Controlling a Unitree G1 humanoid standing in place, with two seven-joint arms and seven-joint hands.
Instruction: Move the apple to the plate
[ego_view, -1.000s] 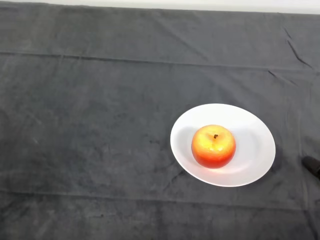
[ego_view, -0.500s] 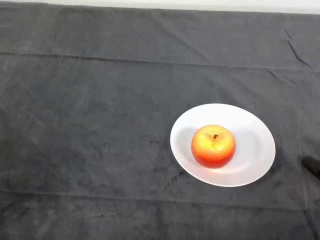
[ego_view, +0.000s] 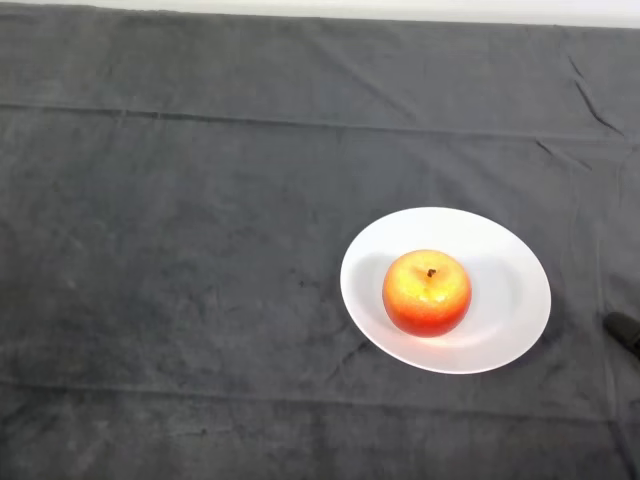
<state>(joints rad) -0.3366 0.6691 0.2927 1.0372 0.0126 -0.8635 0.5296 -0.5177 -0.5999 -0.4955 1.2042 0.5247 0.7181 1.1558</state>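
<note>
A red and yellow apple (ego_view: 427, 292) sits upright, stem up, on a white plate (ego_view: 510, 270). It rests slightly left of the plate's middle. The plate lies on the dark cloth at the right of centre in the head view.
The dark grey cloth (ego_view: 180, 250) covers the whole table, with creases running across it. A small dark object (ego_view: 624, 330) shows at the right edge, just right of the plate. A pale strip runs along the far edge of the table.
</note>
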